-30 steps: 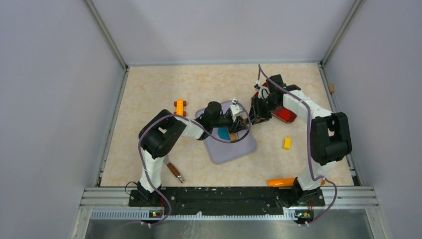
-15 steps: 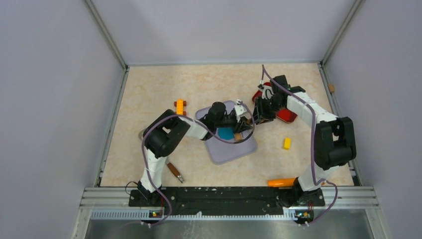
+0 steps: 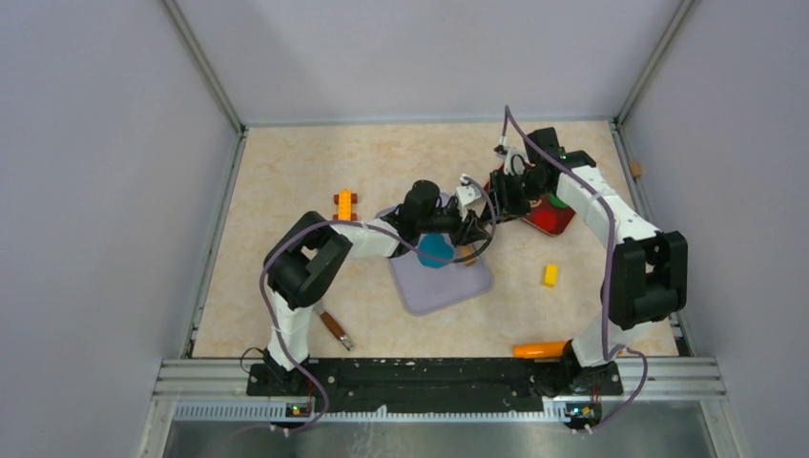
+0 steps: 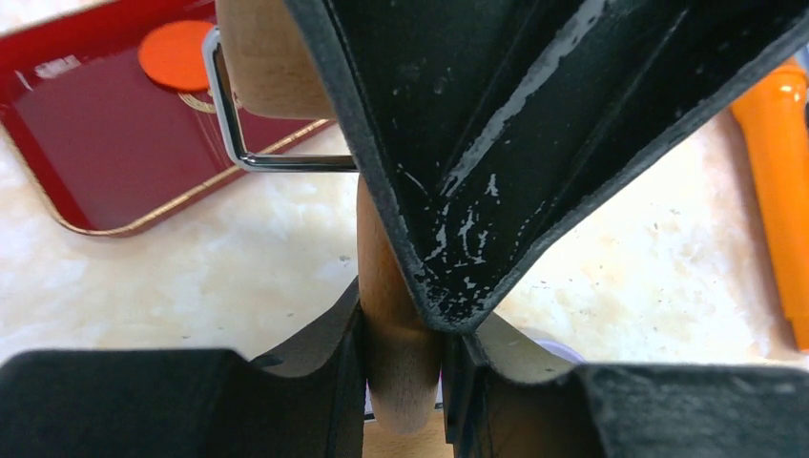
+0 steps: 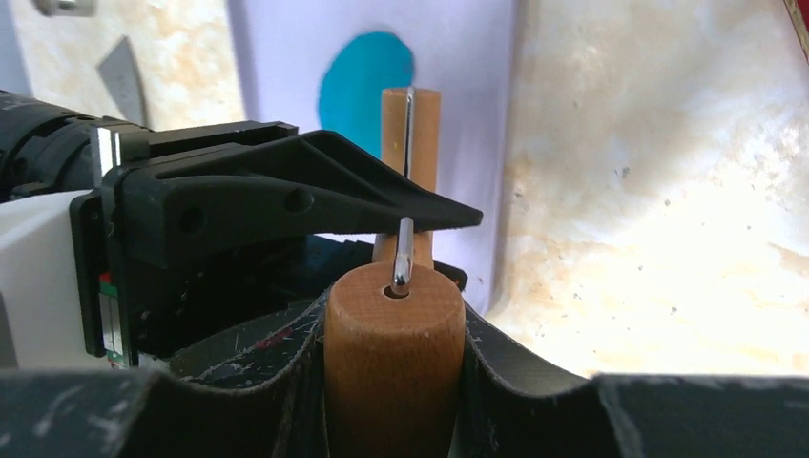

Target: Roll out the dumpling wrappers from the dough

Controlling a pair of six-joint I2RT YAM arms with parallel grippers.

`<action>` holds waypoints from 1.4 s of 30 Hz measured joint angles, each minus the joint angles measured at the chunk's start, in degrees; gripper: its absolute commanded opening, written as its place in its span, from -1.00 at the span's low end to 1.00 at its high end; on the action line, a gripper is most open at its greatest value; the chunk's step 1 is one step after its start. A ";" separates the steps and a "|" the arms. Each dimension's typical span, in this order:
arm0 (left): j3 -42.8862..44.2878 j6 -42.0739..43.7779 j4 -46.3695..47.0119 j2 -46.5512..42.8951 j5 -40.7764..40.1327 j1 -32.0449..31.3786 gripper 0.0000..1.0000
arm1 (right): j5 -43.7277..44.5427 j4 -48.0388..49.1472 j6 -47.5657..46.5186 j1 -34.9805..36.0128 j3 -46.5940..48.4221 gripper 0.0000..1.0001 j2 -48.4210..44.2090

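On the surface (image 3: pixel 286 181), an orange brick (image 3: pixel 344 203) sits left of the lavender mat (image 3: pixel 448 286). The dough (image 3: pixel 436 250), a flat teal oval, lies on the mat's far half, its length running roughly along the wooden roller (image 4: pixel 391 277) just to its right. The left tool (image 4: pixel 401 382) pinches the wooden roller's handle and the right tool (image 5: pixel 394 386) clamps its barrel. A red tray (image 3: pixel 551 218) and a yellow block (image 3: pixel 550 275) lie further right.

No text, label, brand name, number or sign can be read in any of the three views; nothing legible stands on any surface.
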 measured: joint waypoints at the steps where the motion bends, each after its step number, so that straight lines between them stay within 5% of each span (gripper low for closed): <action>1: 0.33 -0.15 -1.11 -1.01 0.04 0.13 -1.00 | -0.52 -0.02 0.02 0.00 0.61 -1.00 -0.44; 10: 0.74 -0.15 -8.90 -5.92 1.18 2.73 -1.00 | -4.52 3.32 3.41 0.87 1.70 -1.00 -1.07; 19: -0.22 -0.22 -14.58 -5.51 1.40 6.60 -1.00 | -7.04 9.22 6.25 2.89 3.32 -1.00 7.78; 42: -8.92 -0.50 -6.12 -4.44 2.54 10.05 -1.00 | -5.73 22.14 5.22 7.63 -2.21 -1.00 11.56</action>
